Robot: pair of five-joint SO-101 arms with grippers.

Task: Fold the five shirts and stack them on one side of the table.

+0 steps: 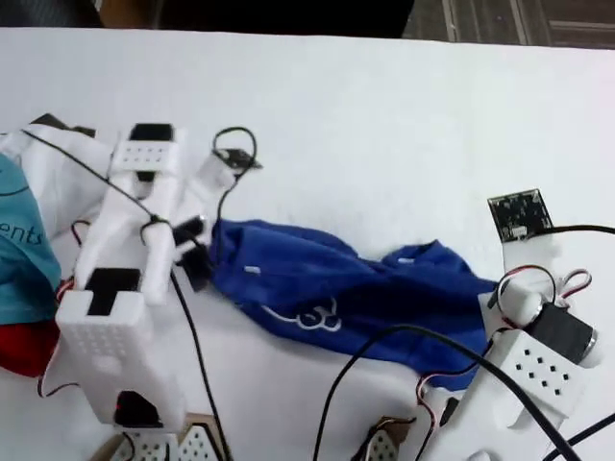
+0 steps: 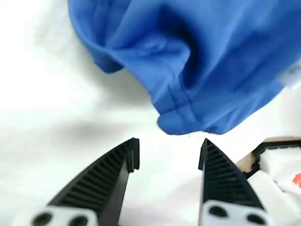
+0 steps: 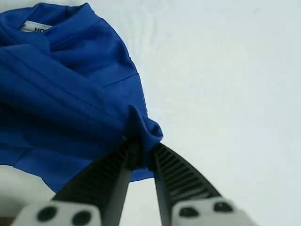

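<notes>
A crumpled blue shirt (image 1: 336, 288) lies stretched across the white table (image 1: 384, 115) between the two arms. My left gripper (image 1: 197, 257) sits at the shirt's left end. In the left wrist view it (image 2: 169, 150) is open, with a hemmed edge of the blue shirt (image 2: 188, 61) just beyond the black fingertips and nothing between them. My right gripper (image 1: 492, 305) is at the shirt's right end. In the right wrist view it (image 3: 141, 153) is shut on a pinched fold of the blue shirt (image 3: 61, 94), near the collar.
At the left edge lies a heap of other shirts: white (image 1: 58, 178), teal (image 1: 24, 250) and red (image 1: 24, 348). A black cable (image 1: 384, 336) runs over the blue shirt's near side. A small black board (image 1: 519, 213) sits at the right.
</notes>
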